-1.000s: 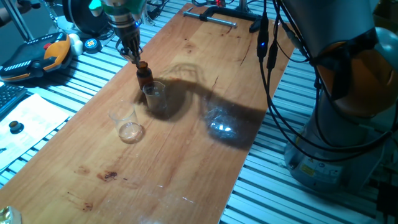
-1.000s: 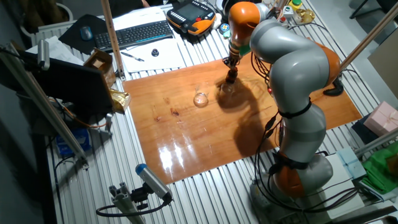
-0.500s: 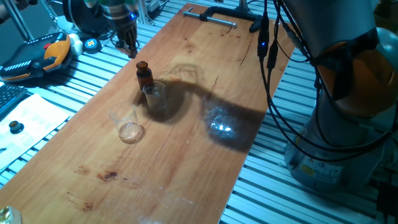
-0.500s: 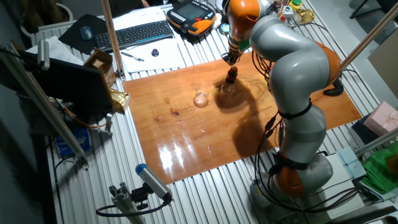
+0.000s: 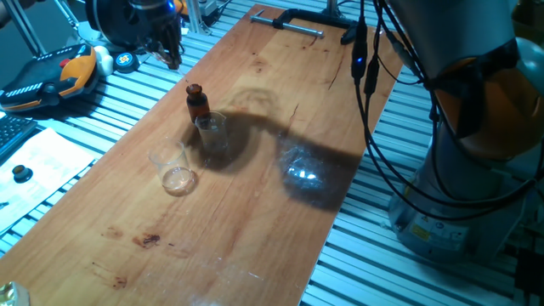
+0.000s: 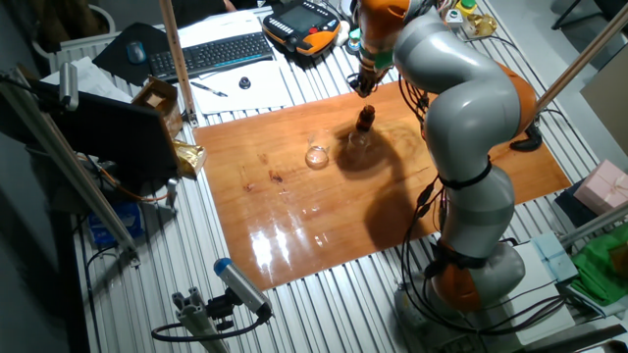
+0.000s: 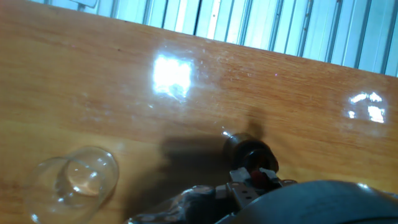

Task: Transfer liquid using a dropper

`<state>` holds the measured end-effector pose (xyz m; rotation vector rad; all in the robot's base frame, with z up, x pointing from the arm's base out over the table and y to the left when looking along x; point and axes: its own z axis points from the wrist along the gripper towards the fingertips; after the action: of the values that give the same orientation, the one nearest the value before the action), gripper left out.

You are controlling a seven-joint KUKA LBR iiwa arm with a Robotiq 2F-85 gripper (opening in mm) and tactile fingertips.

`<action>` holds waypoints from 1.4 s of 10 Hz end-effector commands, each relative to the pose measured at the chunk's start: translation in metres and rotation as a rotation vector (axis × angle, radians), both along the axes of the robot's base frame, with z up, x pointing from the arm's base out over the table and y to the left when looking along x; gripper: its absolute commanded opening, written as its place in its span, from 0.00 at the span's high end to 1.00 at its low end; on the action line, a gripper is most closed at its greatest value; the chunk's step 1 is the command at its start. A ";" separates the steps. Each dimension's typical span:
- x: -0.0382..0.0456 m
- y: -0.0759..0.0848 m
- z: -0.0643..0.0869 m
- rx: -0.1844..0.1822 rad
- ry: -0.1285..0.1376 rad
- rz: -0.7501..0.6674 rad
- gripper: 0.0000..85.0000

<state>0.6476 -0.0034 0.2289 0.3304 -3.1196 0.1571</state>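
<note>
A small amber-brown bottle (image 5: 198, 105) stands on the wooden board with its neck open. It also shows in the other fixed view (image 6: 366, 120). A clear beaker (image 5: 211, 132) touches the bottle's near side. A second clear beaker (image 5: 174, 170) stands apart at the left, with a thin layer of liquid (image 5: 178, 179) in its bottom. My gripper (image 5: 172, 58) hangs above and behind the bottle, clear of it, its fingers closed on the dropper. In the hand view the bottle top (image 7: 249, 151) is below me and a beaker (image 7: 78, 177) lies to the left.
A black clamp bar (image 5: 297, 19) sits at the board's far end. An orange-black pendant (image 5: 51, 76) and a white sheet lie on the slatted table left of the board. Black cables (image 5: 367, 102) hang along the board's right edge.
My gripper has drawn the dropper out of the bottle and risen up and back, away from the bottle. The dropper has come up with my gripper. The beakers have not moved.
</note>
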 end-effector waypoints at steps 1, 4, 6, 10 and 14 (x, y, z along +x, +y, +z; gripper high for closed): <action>-0.0018 0.002 0.004 -0.003 0.005 -0.002 0.83; -0.0052 0.005 0.012 -0.008 0.017 -0.011 0.84; -0.0048 0.008 0.012 -0.003 0.024 -0.021 0.86; -0.0058 0.011 0.016 -0.006 0.027 -0.026 0.87; -0.0078 0.034 0.016 0.068 0.059 -0.110 0.91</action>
<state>0.6399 0.0324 0.2453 0.1496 -3.0773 0.0320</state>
